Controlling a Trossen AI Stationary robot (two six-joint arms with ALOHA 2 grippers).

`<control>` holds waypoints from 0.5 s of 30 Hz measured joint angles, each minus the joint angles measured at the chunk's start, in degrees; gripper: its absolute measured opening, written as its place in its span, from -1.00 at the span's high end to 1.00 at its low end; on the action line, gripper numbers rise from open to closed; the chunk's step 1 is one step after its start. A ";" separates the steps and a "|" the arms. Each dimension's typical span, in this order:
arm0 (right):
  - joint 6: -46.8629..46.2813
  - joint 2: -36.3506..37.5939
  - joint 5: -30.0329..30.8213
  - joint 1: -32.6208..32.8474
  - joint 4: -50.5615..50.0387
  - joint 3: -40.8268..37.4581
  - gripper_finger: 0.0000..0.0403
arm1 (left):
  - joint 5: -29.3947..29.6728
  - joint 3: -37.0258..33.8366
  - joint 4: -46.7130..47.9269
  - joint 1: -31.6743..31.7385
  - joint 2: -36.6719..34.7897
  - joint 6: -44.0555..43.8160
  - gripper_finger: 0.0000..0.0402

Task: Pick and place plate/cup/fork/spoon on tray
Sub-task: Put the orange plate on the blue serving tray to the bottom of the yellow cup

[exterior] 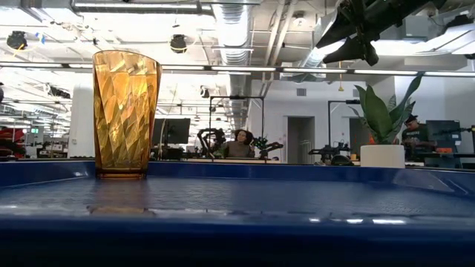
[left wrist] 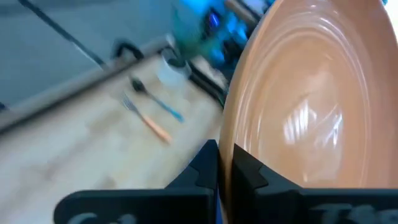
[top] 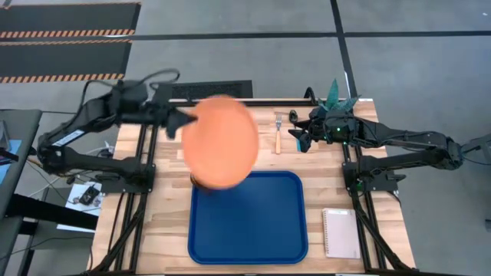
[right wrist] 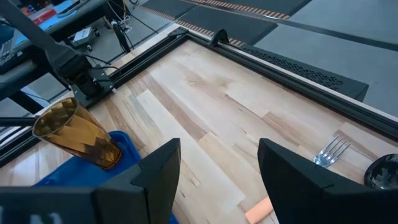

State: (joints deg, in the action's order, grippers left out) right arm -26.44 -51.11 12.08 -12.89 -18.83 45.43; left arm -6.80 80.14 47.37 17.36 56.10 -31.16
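Observation:
My left gripper [top: 181, 123] is shut on the round orange plate [top: 221, 142], high above the far left corner of the blue tray [top: 261, 230]. The amber cup [right wrist: 78, 134] stands upright on its base in that tray corner and also shows in the low view [exterior: 125, 111]; from above the plate mostly hides it. The fork [top: 278, 134], with its orange handle, and the teal-handled spoon [left wrist: 158, 102] lie flat on the table beyond the tray. My right gripper [top: 301, 139] is open and empty well above the table near them, and shows in its wrist view [right wrist: 217, 155]. My left gripper pinches the plate's rim [left wrist: 227, 140] between its two fingers [left wrist: 210, 169], at the plate's left edge. The fingers come about level from the table's left side. The plate is lifted clear, its hollow face up and somewhat tilted, reaching out toward the right from the fingers.
A white pot with a green plant [top: 334, 96] stands at the table's far right, by the right arm. A white notepad [top: 341, 232] lies right of the tray near the front edge. Bare wood lies left of the tray.

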 joint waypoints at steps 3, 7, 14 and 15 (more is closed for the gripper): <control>-0.06 0.00 0.01 -0.01 0.00 0.00 -0.19 | 1.80 0.00 4.87 -8.15 -2.25 -4.57 1.00; -0.08 0.00 -0.01 0.01 0.00 0.00 -0.19 | 6.59 0.00 8.16 -19.87 -3.76 -15.50 1.00; -0.08 0.00 0.00 0.01 -0.01 0.00 -0.19 | 13.94 0.00 11.26 -40.19 -2.82 -32.55 1.00; -0.08 0.01 0.01 0.00 0.00 0.00 -0.19 | 15.41 0.00 12.08 -42.54 -2.38 -34.86 1.00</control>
State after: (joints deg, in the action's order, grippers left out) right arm -26.52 -51.10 12.09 -12.90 -18.83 45.43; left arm 8.61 80.14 59.46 -25.19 53.72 -66.02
